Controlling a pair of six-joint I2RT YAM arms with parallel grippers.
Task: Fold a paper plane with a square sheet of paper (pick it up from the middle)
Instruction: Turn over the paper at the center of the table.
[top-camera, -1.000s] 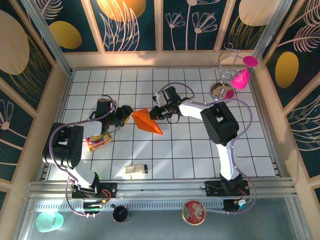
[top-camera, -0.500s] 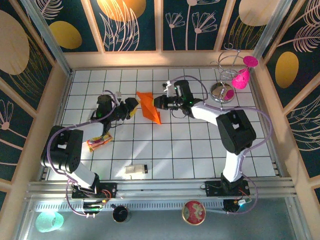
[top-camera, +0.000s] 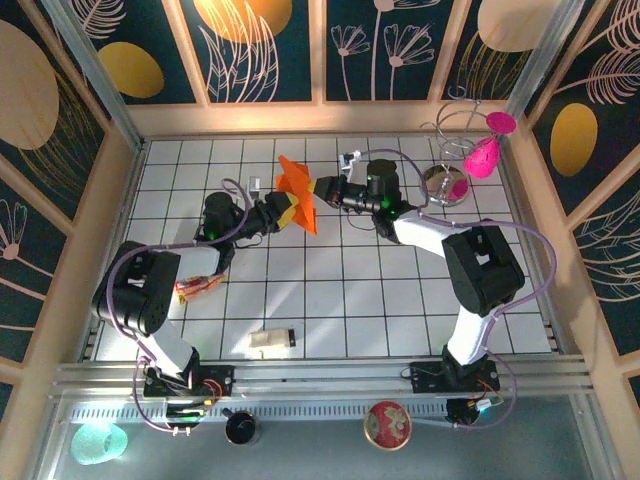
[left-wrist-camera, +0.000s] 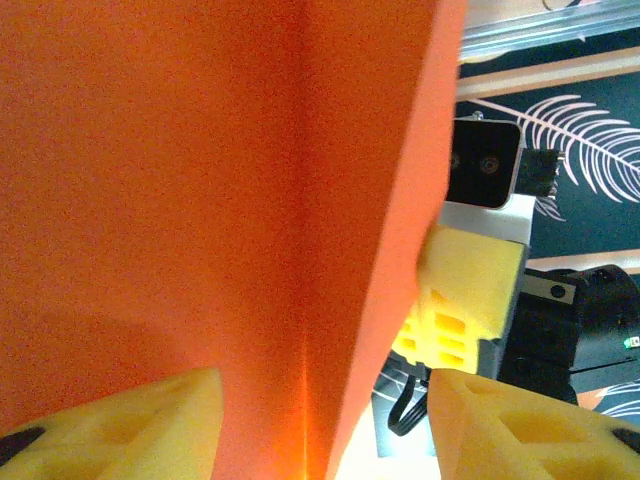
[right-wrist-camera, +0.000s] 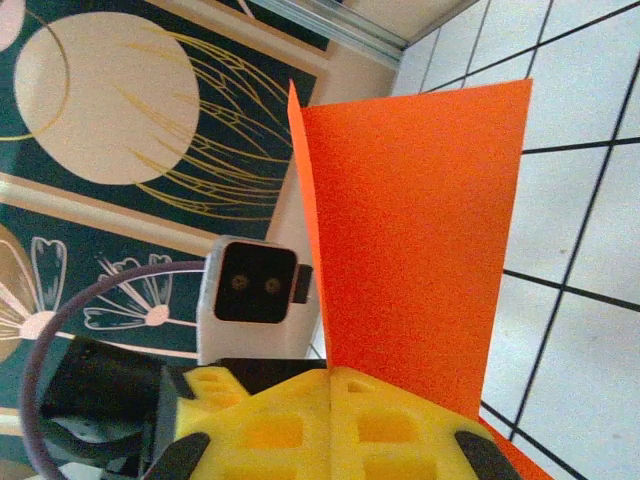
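Left gripper (top-camera: 283, 210) has followed upward, jaws parted astride the paper plane (top-camera: 297, 190) from its 8 o'clock. The plane has risen off the tiles toward 12 o'clock. Right gripper (top-camera: 318, 188), at 3 o'clock, stays clenched on it. Judged: finishing creases mid-air.

The paper plane (top-camera: 299, 193) is plain bright orange; the table (top-camera: 400, 300) white with black gridlines.
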